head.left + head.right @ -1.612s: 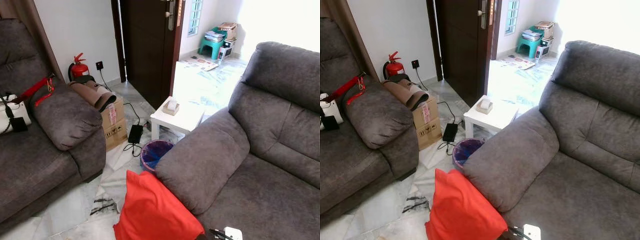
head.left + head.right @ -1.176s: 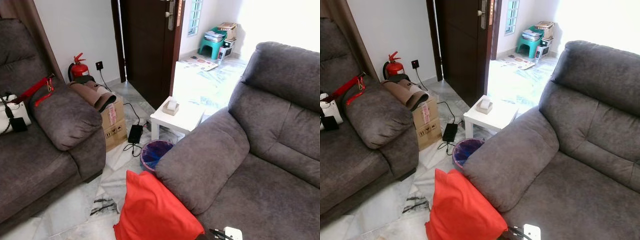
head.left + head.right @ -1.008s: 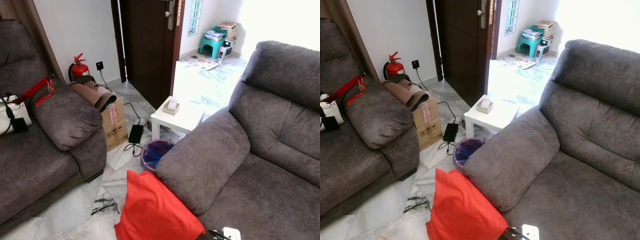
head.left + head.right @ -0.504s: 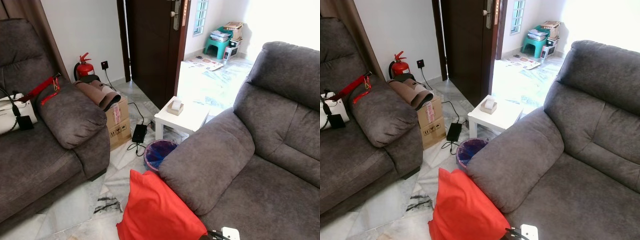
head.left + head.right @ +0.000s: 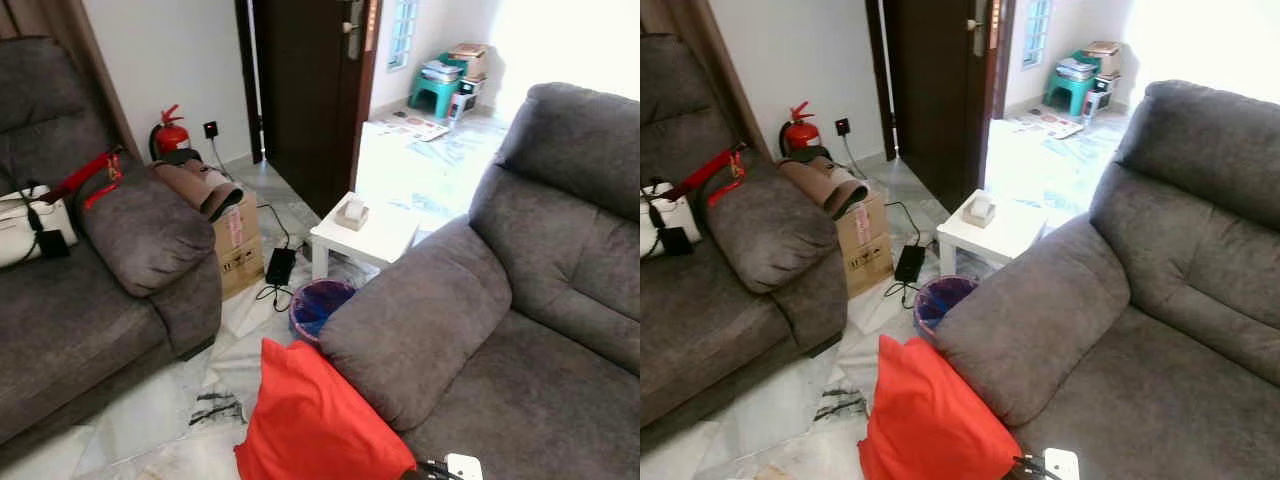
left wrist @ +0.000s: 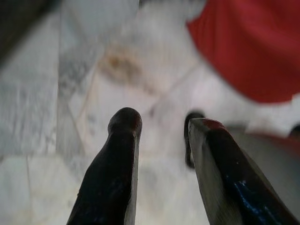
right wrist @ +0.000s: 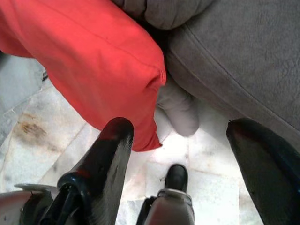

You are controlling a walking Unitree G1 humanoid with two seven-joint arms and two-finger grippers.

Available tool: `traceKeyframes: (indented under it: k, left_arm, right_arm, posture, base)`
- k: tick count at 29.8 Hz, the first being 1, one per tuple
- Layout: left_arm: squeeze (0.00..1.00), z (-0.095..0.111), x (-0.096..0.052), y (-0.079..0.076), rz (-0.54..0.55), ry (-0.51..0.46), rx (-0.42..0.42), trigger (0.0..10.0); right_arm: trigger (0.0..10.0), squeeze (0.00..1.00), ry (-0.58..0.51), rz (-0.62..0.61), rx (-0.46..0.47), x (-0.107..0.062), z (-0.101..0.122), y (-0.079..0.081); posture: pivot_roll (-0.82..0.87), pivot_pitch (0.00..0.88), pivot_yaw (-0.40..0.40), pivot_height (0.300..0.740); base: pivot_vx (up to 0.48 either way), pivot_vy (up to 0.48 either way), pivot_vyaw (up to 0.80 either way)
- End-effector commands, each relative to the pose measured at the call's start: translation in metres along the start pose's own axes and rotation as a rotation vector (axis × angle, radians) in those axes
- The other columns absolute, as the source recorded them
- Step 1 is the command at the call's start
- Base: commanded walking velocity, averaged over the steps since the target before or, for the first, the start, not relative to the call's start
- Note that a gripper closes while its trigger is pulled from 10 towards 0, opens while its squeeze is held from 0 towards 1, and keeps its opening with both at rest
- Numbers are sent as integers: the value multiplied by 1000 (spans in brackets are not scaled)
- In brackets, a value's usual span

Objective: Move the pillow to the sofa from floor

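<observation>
Pillow (image 5: 315,425), bright red, stands on the marble floor (image 5: 150,420) and leans against the side of the grey sofa (image 5: 500,330) on the right, just under its fat armrest (image 5: 415,320). It is not on the seat.

On the far left is another grey sofa (image 5: 90,290) with a white bag (image 5: 25,215) on its seat and a red strap (image 5: 85,178) over its arm. Next to it stands a cardboard box (image 5: 238,250) with a rolled brown mat (image 5: 195,185) on top. A red fire extinguisher (image 5: 170,135) stands by the wall behind it. A black charger (image 5: 279,267) lies on the floor beside the box.

In the middle, a blue waste bin (image 5: 320,305) sits near the pillow's top corner. Just behind it is a small white table (image 5: 365,235) with a tissue box (image 5: 351,212) on it. A dark door (image 5: 305,90) stands open past the table.

The left gripper (image 6: 159,129) hangs over the bare floor, its two black fingers a little apart and holding nothing, with the pillow near. The right gripper (image 7: 180,136) hangs low above the pillow's corner and the sofa's side, its fingers spread wide and touching nothing.
</observation>
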State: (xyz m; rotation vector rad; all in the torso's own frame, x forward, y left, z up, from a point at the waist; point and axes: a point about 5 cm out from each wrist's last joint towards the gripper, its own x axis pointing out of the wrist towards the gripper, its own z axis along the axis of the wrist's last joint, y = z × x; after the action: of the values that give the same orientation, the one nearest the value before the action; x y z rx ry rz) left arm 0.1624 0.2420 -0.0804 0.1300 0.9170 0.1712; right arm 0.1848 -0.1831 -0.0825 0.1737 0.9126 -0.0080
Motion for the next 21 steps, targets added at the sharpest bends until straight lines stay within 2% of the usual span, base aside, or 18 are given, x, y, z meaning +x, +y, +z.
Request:
traceKeyframes:
  k: [1,4,8,9,11,13,17,21]
  left_arm:
    - [0,11,2,3,25,-43,-27,10000]
    - [0,22,3,4,23,-106,-47,10000]
    - [0,45,3,12,53,-245,-76,10000]
    - [0,58,1,15,56,-328,-100,10000]
    - [0,72,-2,15,49,-425,-90,10000]
    - [0,75,-3,12,47,-453,-78,10000]
    - [0,85,-15,7,53,-615,-74,10000]
    - [0,87,-18,3,47,-654,-67,10000]
  right_arm:
    - [10000,0,-5,1,8,0,0,0]
    - [10000,0,-25,4,13,1,5,2]
    - [10000,0,-91,-7,29,2,18,1]
    - [10000,0,-142,3,38,3,29,1]
    - [10000,0,-222,28,34,4,48,3]
    - [10000,0,-251,37,27,4,55,4]
    - [10000,0,-422,114,-2,1,92,13]
    - [10000,0,-459,133,-12,0,98,14]
  posture:
    - [177,0,-12,740]
    - [180,0,-12,740]
    - [175,0,-9,740]
    - [174,0,-8,740]
    - [172,0,-6,740]
    - [162,0,-4,740]
    - [154,0,-7,740]
    - [159,0,-9,740]
  base:
    - [0,0,0]
    - [0,0,0]
    - [0,0,0]
    - [0,0,0]
    - [0,0,0]
    - [0,0,0]
    - [0,0,0]
    - [0,0,0]
